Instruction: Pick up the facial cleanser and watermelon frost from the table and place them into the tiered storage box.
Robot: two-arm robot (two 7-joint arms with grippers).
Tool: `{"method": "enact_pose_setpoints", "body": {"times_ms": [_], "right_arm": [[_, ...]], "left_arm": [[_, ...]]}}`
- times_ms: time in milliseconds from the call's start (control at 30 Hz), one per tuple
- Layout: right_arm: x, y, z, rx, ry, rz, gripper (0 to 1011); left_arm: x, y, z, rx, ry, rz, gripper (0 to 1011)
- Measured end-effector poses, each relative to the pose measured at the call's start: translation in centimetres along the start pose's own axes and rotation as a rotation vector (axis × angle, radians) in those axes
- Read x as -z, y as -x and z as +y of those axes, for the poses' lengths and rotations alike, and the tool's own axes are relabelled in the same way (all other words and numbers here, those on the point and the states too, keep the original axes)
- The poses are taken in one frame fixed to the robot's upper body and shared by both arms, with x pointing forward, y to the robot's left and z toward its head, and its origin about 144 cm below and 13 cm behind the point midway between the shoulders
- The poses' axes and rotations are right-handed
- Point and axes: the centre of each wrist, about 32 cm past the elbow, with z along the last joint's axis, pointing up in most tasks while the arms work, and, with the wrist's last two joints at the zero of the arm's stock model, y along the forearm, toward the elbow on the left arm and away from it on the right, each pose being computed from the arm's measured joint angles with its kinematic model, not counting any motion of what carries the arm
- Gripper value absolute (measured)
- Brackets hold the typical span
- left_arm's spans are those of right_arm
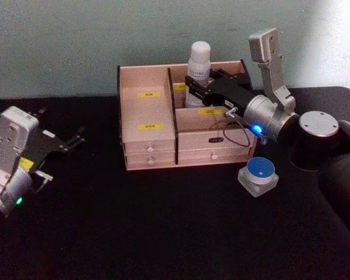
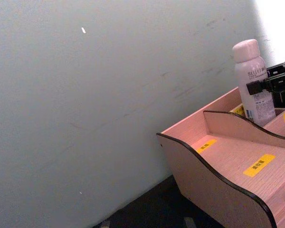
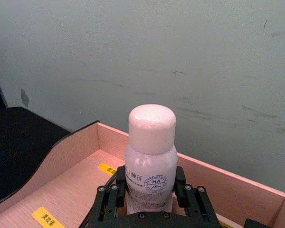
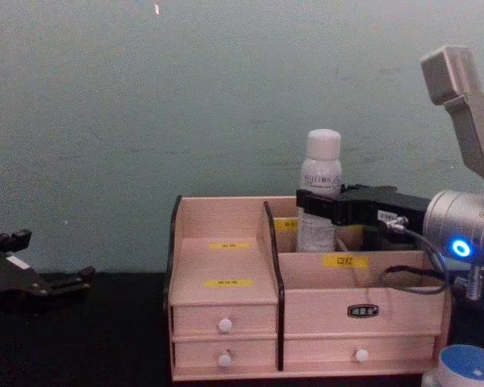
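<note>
The facial cleanser (image 1: 199, 64) (image 4: 321, 185) is a white bottle with a rounded cap. It is held upright in the back right compartment of the tiered storage box (image 1: 149, 111) (image 4: 226, 266). My right gripper (image 1: 192, 88) (image 3: 149, 190) reaches over the box from the right and is shut on the bottle's lower body (image 3: 151, 156). The watermelon frost (image 1: 258, 175) (image 4: 466, 367), a small squat jar with a blue lid, sits on the table in front of the box's right end. My left gripper (image 1: 76, 139) (image 4: 48, 258) hovers open at the far left, away from everything.
The box (image 2: 213, 185) stands against a teal wall on a black table. My right arm's thick dark joint (image 1: 318, 140) hangs just right of the box and behind the jar. The table is bare in front of the box and to its left.
</note>
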Motion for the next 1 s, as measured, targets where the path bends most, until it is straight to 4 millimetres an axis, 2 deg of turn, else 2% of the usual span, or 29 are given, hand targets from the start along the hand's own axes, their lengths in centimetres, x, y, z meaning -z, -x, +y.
{"method": "enact_pose_setpoints", "body": {"times_ms": [1000], "right_arm": [[0.99, 0.1, -0.09, 0.01, 0.062, 0.004, 595]], "left_arm": [[0.0, 0.0, 0.0, 0.0, 0.0, 0.0, 1001]]}}
